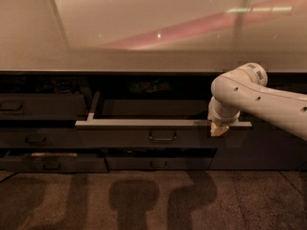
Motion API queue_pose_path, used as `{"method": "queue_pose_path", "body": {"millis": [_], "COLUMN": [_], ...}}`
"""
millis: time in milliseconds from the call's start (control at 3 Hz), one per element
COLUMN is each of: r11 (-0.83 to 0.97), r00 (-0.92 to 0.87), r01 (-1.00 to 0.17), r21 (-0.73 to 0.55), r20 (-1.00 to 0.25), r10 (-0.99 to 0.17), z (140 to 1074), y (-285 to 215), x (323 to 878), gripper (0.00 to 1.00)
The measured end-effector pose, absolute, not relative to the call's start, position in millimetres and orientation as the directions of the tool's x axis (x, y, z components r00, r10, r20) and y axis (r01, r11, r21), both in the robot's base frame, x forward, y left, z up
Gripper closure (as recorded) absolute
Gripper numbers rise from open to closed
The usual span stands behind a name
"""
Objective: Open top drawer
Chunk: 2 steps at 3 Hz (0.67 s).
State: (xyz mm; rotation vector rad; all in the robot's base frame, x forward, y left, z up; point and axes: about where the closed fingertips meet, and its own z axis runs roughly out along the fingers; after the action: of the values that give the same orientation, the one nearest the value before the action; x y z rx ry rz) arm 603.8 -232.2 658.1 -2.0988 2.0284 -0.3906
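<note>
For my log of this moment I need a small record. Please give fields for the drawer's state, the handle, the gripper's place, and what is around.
top drawer: pulled out from the cabinet, with its shallow tray exposed
handle: at the centre of the drawer front, with nothing on it
gripper: at the drawer's front edge, right of the handle
arm: white, comes in from the right
counter: pale top above the drawers
narrower drawers: dark fronts to the left and below

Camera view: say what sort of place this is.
Likely a kitchen or office pantry: a pale glossy countertop over dark grey-brown drawers, the wide top drawer pulled out, the white arm's gripper at its right end.
</note>
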Motion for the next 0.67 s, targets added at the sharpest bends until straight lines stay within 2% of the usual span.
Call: {"method": "queue_pose_path", "body": {"millis": [333, 667], "r11": [-0.045, -0.050], "r00": [0.035, 0.037], "r01": [-0.934, -0.904], "r21": [-0.355, -0.425], "r20": [0.034, 0.039], "r10": [-0.999, -0.999], "z": [686.5, 742.3], "y": [-218.8, -209.1], "x": [582.3, 565.1], "gripper": [0.12, 0.00]}}
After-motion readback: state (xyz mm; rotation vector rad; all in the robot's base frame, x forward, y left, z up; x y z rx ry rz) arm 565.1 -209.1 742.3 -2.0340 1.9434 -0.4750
